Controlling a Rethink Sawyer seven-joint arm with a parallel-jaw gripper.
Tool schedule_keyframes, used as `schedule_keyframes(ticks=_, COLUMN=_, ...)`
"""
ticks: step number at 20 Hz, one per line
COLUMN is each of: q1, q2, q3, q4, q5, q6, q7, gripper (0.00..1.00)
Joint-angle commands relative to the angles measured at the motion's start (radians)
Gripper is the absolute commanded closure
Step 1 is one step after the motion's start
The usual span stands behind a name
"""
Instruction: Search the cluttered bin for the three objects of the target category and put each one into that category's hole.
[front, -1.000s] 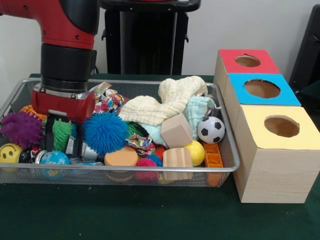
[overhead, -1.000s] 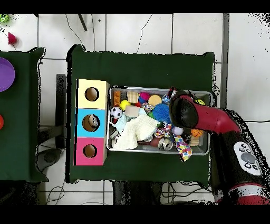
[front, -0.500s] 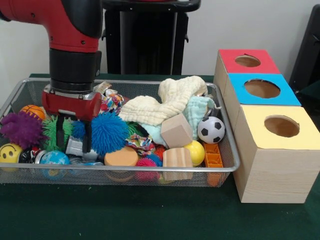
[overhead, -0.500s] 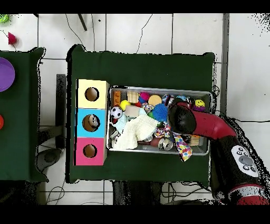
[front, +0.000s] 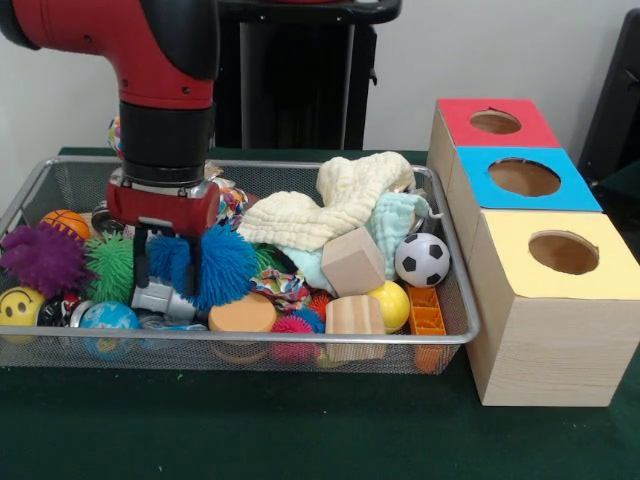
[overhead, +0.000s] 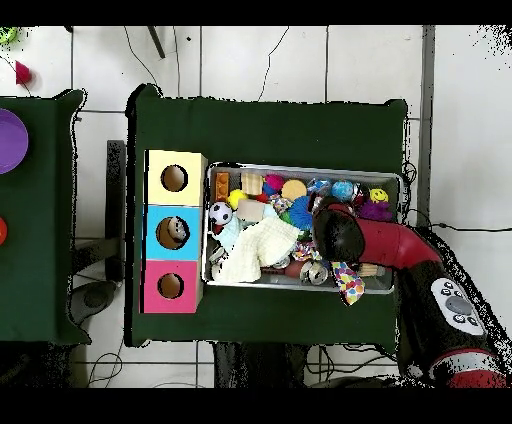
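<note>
A wire mesh bin (front: 300, 339) holds a jumble of toys. My gripper (front: 168, 275) reaches down into its left half, open, with its two fingers straddling the left side of a blue spiky ball (front: 228, 265). A silver-grey object (front: 160, 298) lies just under the fingertips. A green spiky ball (front: 108, 265) and a purple spiky ball (front: 42, 260) sit to the left. In the overhead view the arm's wrist (overhead: 338, 232) covers the gripper, beside the blue spiky ball (overhead: 303, 212). Red (front: 495, 122), blue (front: 525, 178) and yellow (front: 563, 252) boxes with round holes stand right of the bin.
Also in the bin: a soccer ball (front: 422, 259), yellow ball (front: 392, 303), wooden cube (front: 352, 262), second wooden block (front: 354, 316), orange disc (front: 242, 313), smiley ball (front: 20, 305), small basketball (front: 65, 222) and cream cloths (front: 330, 205). A purple object (overhead: 10, 140) rests on a neighbouring table.
The gripper has moved rightward in the front view, from beside the purple and green spiky balls to over the blue spiky ball, staying open and low in the bin.
</note>
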Motion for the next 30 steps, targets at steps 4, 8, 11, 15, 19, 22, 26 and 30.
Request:
schedule_keyframes(ticks=4, q1=0.022, q2=0.091, q3=0.030, q4=0.026, q5=-0.099, q6=-0.083, q7=0.036, gripper=0.00)
schedule_keyframes(ticks=8, q1=0.047, q2=0.115, q3=-0.008, q4=0.010, q5=-0.106, q6=-0.144, q7=0.079, gripper=0.00)
schedule_keyframes(ticks=11, q1=0.049, q2=0.130, q3=-0.014, q4=-0.004, q5=-0.102, q6=-0.163, q7=0.080, gripper=0.00)
schedule_keyframes(ticks=15, q1=0.057, q2=0.134, q3=-0.033, q4=0.000, q5=-0.081, q6=-0.205, q7=0.101, gripper=0.00)
schedule_keyframes(ticks=19, q1=0.057, q2=0.118, q3=-0.036, q4=0.004, q5=-0.057, q6=-0.211, q7=0.109, gripper=0.00)
schedule_keyframes(ticks=22, q1=0.069, q2=0.108, q3=-0.058, q4=0.005, q5=-0.039, q6=-0.249, q7=0.137, gripper=0.00)
schedule_keyframes(ticks=26, q1=0.071, q2=0.099, q3=-0.070, q4=-0.001, q5=-0.020, q6=-0.261, q7=0.150, gripper=0.00)
schedule_keyframes(ticks=30, q1=0.065, q2=0.056, q3=-0.075, q4=0.028, q5=-0.004, q6=-0.260, q7=0.165, gripper=0.00)
